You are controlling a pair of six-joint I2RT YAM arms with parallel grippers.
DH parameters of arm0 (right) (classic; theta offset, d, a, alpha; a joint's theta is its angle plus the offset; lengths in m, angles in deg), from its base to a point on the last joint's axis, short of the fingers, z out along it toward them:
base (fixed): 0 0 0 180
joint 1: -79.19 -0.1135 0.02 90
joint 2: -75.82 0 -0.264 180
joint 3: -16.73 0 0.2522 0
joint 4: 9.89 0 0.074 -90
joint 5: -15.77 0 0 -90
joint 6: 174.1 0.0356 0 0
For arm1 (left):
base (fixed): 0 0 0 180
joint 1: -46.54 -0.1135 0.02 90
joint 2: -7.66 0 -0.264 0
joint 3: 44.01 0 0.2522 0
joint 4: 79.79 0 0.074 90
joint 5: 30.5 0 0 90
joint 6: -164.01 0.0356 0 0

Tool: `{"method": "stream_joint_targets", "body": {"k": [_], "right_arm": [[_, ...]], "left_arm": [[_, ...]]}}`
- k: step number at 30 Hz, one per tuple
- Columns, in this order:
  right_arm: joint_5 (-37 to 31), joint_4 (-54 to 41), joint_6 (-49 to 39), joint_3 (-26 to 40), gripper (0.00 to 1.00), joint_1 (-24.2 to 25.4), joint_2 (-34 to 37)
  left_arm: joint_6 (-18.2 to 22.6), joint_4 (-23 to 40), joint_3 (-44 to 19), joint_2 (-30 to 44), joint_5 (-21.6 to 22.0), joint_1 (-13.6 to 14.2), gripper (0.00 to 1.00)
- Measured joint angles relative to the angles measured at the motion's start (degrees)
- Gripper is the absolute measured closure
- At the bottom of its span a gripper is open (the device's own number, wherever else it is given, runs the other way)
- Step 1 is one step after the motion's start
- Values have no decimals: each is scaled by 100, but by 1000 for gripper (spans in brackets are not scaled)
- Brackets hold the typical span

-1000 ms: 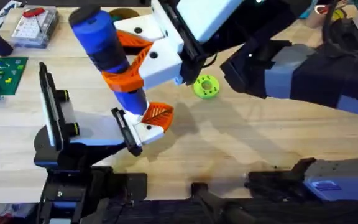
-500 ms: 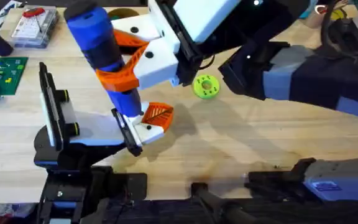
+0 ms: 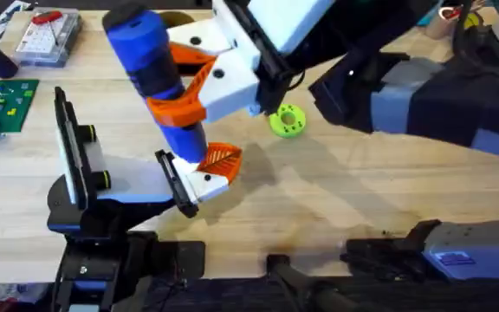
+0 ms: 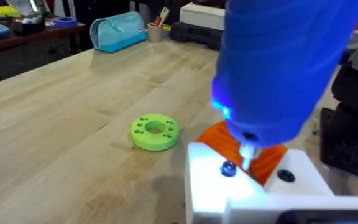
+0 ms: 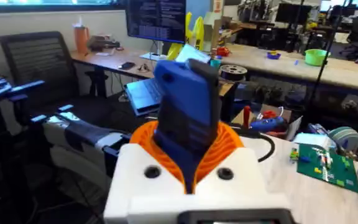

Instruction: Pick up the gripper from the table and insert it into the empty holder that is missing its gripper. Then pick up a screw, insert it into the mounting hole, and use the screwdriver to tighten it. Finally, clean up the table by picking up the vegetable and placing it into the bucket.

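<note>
The wooden table point(image 3: 336, 199) ran out past the left and right edges of the overhead view. The right arm reached across the middle, its dark body blurred and cropped at the right edge. Its right gripper point(image 3: 183, 87) had its orange pads pinched round the one blue screwdriver point(image 3: 158, 78), tilted, tip down near the front-left part of the tabletop. The tip met the single white-and-orange gripper point(image 3: 215, 166) seated in the black holder point(image 3: 176, 184); from the left wrist, the metal tip sat by a dark screw point(image 4: 228, 168), but whether it engaged was hard to tell. Compared with half a second before, the screwdriver's top had leaned slightly rightward. One lime-green disc point(image 3: 287, 120) lay just beside. The left gripper was shut.
</note>
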Motion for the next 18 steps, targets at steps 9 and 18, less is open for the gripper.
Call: {"method": "stream_joint_targets", "body": {"k": [9,18], "right_arm": [[307,-208,133,523,976,192,0],[314,-303,137,654,976,153,0]], "left_arm": [[0,0,0,0,0,0,989],[0,0,0,0,0,0,989]]}}
